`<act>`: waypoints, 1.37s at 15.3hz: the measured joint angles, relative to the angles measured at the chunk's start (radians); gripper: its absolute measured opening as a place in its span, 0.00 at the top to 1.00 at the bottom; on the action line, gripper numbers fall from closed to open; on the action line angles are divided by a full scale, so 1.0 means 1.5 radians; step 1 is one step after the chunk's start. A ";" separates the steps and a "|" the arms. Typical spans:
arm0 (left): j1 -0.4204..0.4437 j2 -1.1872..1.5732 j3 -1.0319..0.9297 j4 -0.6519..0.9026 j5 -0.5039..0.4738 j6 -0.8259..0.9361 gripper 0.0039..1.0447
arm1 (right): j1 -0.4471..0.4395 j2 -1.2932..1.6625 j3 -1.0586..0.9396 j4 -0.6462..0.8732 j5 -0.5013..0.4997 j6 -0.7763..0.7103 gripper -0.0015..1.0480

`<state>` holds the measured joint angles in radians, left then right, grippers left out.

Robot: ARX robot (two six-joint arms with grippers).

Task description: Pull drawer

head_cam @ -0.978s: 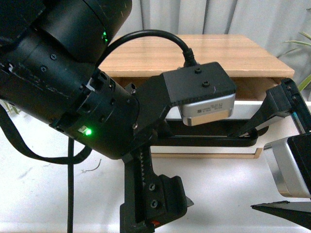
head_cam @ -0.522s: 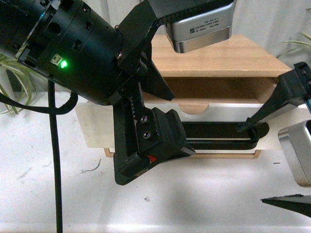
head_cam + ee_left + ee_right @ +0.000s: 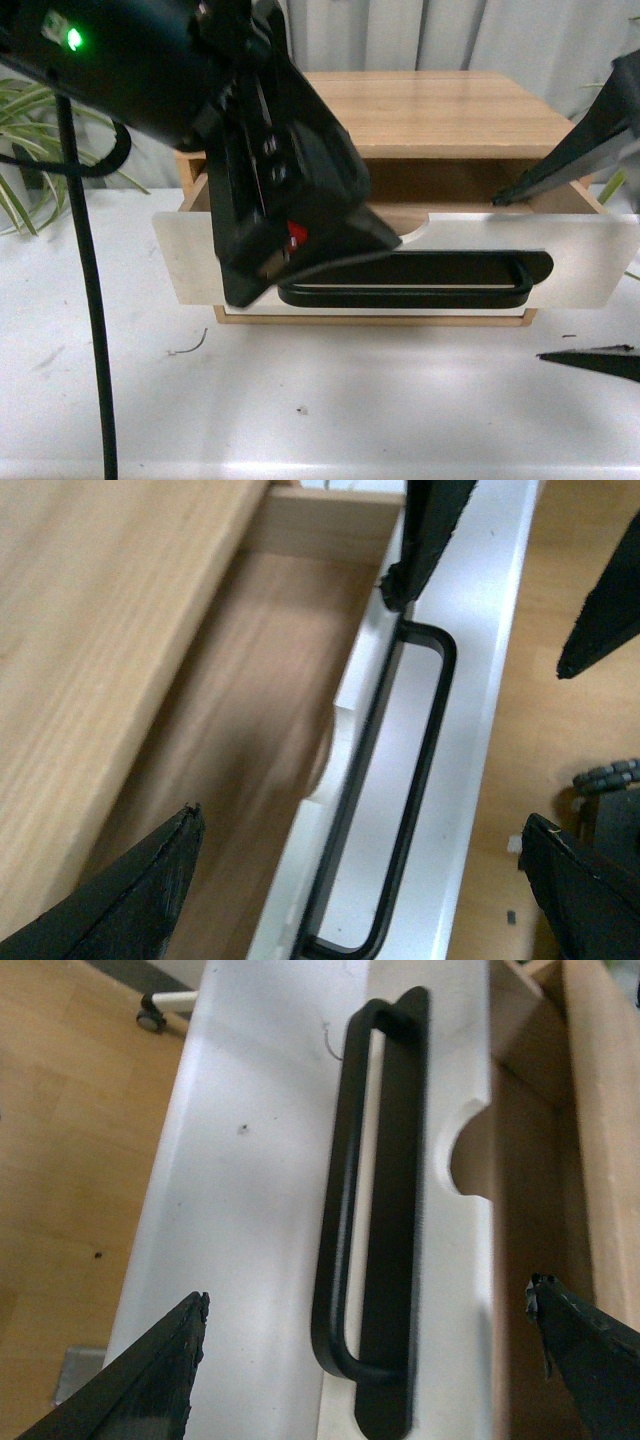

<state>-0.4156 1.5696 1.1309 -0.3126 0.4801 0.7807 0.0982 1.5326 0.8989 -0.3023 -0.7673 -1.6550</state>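
With both pincers hung over one small piece of furniture, my biggest worry is the cabinet [image 3: 440, 110]. It looks to stand loose on the table [image 3: 400, 410], so an off-centre tug could drag or turn it instead of moving the drawer [image 3: 590, 255]. The drawer is part-way out, directly beneath both pincers. If I pull from one end only, I judge it could skew and bind in its opening. If I pull too far, it could come right out. The left gripper [image 3: 360, 820] is spread wide and pinches nothing; the open cavity and the handle [image 3: 415, 780] show between its fingers. The right gripper [image 3: 367, 1292] is spread too and empty, with the bar lying between its fingers. One right finger shows close beside the bar's right end, so the arms could knock together. A shallow bite could also slip off the bar or catch the notch [image 3: 462, 1155].
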 joint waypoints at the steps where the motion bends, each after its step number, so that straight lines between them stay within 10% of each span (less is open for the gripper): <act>1: 0.020 -0.015 0.000 0.017 0.021 -0.032 0.06 | -0.017 -0.013 0.007 -0.005 -0.018 0.031 0.06; 6: 0.159 -0.097 -0.037 0.164 0.082 -0.234 0.06 | -0.142 -0.046 0.024 0.105 -0.115 0.223 0.06; 10: 0.380 -0.139 -0.130 0.350 -0.063 -0.437 0.06 | -0.275 -0.027 0.007 0.512 0.100 0.735 0.06; 13: 0.520 -0.196 -0.196 0.386 -0.132 -0.494 0.06 | -0.343 -0.065 -0.045 0.543 0.163 1.076 0.06; 15: 0.584 -0.270 -0.289 0.522 -0.046 -0.508 0.24 | -0.322 -0.165 -0.146 0.598 0.259 1.103 0.25; 21: 0.436 -0.483 -0.567 0.587 -0.161 -0.516 0.96 | -0.178 -0.697 -0.468 0.371 0.386 1.103 0.98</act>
<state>0.2382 0.8455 0.2802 0.5682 0.2386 0.0063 -0.1692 0.4866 0.1974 0.2535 -0.1879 -0.0010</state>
